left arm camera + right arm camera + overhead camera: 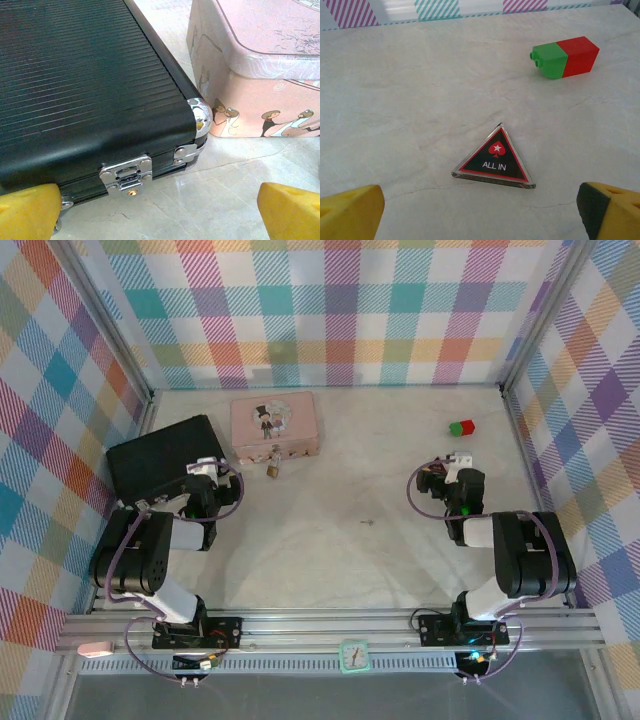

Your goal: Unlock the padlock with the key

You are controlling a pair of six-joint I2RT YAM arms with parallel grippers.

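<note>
The small brass-coloured padlock with a silver U-shaped shackle (272,469) is seen on the pale table (330,560), just in front of the pink rectangular tin (273,425). The tiny thin grey metal key (367,523) is made out only as a faint mark nearer the arms and right of the tin, well apart from it. Both are judged rigid, light and slippery. The padlock is best gripped across its body, and the flat-lying key by its head. The left claw (160,217) is held spread and empty beside the tin, over the ribbed black case (90,85). The right claw (480,215) is also spread and empty, far right of the tin. The keyhole and the key's orientation cannot be told.
</note>
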